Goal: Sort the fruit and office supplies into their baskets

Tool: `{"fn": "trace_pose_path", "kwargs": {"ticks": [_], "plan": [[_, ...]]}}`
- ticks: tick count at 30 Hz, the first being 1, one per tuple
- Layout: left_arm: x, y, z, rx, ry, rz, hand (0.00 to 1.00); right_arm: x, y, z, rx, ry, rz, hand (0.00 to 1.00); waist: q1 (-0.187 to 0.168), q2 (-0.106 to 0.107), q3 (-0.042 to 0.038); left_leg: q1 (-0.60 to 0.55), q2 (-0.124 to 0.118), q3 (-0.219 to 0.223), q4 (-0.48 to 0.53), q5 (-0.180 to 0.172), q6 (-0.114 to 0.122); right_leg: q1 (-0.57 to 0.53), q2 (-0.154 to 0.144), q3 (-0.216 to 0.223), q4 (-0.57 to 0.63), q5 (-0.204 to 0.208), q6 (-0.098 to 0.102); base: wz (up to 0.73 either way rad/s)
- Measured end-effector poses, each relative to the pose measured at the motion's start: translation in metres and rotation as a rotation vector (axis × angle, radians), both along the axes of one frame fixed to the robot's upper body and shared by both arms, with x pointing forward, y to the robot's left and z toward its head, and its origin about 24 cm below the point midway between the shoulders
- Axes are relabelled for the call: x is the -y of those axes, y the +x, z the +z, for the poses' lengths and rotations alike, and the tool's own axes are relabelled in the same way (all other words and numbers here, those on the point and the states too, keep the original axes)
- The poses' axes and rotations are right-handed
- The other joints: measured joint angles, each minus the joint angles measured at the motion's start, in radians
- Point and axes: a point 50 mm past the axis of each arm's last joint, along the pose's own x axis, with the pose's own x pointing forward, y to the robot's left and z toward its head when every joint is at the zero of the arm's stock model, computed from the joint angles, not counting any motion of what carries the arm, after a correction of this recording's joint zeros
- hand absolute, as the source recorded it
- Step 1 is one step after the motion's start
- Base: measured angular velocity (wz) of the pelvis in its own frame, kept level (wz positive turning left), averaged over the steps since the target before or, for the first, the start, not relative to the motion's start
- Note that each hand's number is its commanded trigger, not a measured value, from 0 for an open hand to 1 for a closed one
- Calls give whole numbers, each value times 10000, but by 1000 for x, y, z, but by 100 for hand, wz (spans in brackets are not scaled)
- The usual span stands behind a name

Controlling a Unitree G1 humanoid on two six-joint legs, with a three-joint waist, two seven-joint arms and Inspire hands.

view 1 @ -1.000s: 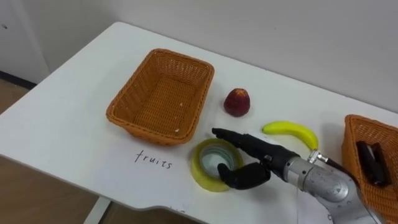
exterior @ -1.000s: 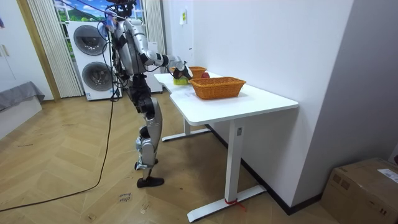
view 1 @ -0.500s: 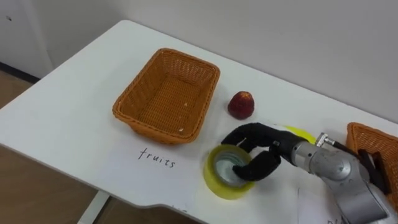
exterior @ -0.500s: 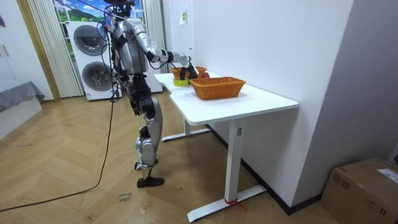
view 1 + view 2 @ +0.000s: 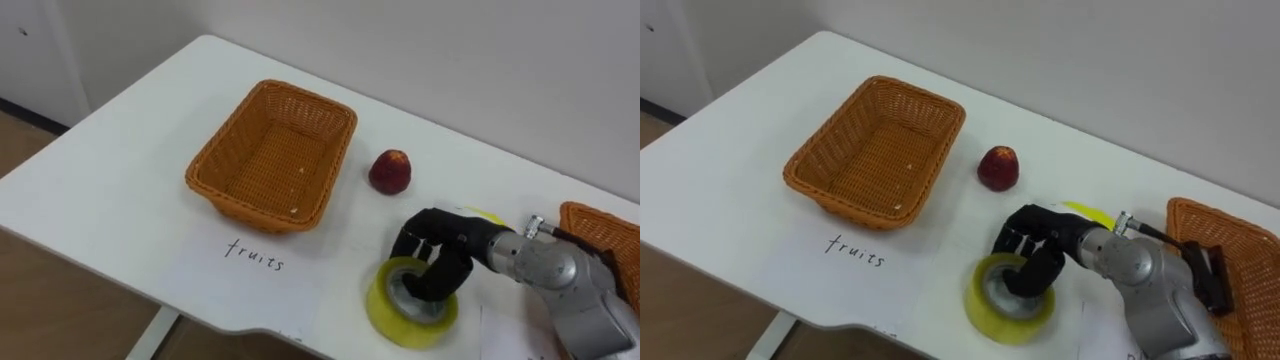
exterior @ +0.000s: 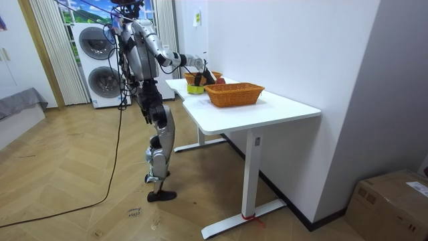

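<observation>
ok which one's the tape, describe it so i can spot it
On the white table, look right of the empty basket, near the front edge. The tape roll is the flat yellow ring gripped by the right hand, unlike the red apple beyond.

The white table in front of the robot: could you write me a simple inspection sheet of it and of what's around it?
Surface: white table, with the robot standing at its edge.
Job's things: empty fruit basket; red fruit beside it on the table; banana mostly hidden behind the hand; yellow tape roll near the front edge; second basket at the right with a dark item in it.
Clutter: handwritten label in front of the fruit basket.
Hands: right hand, fingers curled over the tape roll's rim.
Cables: nothing seen on the table.
Surroundings: stacked washing machines, wooden floor, cardboard box.
</observation>
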Motion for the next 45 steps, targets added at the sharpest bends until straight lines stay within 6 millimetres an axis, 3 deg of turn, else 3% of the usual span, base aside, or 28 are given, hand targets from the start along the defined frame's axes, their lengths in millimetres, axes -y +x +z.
{"fn": "trace_pose_path", "kwargs": {"ticks": [8, 13, 16, 18, 23, 24, 27, 33, 36, 45], "plan": [[0, -1, 1, 106, 74, -39, 0, 3, -4, 0, 186, -178, -150, 100, -102, -41, -16, 89, 11, 73, -27, 1, 2, 5, 0, 87, 4, 1, 1, -2], [-1, 2, 2, 370, 208, -118, 0, 13, -9, 4, 625, -756, -518, 100, -372, 10, 7, 28, 72, 299, 5, -2, 5, -69, 35, 423, 56, 11, -4, -14], [1, 1, 1, 413, 223, -103, 0, 20, -12, 17, 1351, -1338, -664, 100, -577, 190, 95, 37, 138, 640, -38, -4, 9, -283, 66, 821, 177, 30, -32, -31], [2, 0, 1, 469, 317, -103, 0, 25, -14, 27, 1859, -1576, -824, 100, -751, 314, 114, 11, 160, 749, -44, -10, 19, -360, 73, 856, 176, 80, -41, -23], [4, -14, -1, 368, 522, -107, 0, 45, -13, 61, 3654, -1645, -1866, 100, -1144, 505, 38, 219, 160, 967, -239, -13, 37, -422, 68, 1149, 293, 94, -30, -17], [3, -13, -1, 459, 548, -107, 0, 50, -12, 69, 4140, -1568, -2098, 100, -1144, 537, 56, 302, 168, 1042, -317, -4, 41, -422, 74, 1227, 296, 93, -30, -15], [3, -17, -1, 478, 515, -45, 0, 58, -12, 82, 5148, -1050, -2698, 100, -1182, 479, 22, 361, 178, 1107, -337, -4, 42, -409, 83, 1303, 303, 93, -30, -10], [7, -26, -3, 350, 499, -3, 0, 56, -9, 94, 6274, -257, -2973, 100, -1467, 495, 36, 361, 181, 1103, -315, -11, 48, -383, 91, 1326, 302, 94, -30, 0], [13, -32, -6, 253, 367, 95, 0, 52, -10, 107, 7185, 169, -3121, 100, -1674, 614, 72, 371, 182, 1105, -306, -14, 51, -368, 91, 1343, 302, 94, -30, 0], [16, -37, -7, 284, 308, 279, 0, 57, -11, 116, 8289, 825, -3903, 100, -1713, 735, 82, 469, 175, 1111, -311, -17, 50, -259, 86, 1327, 274, 92, -26, 0]]}}
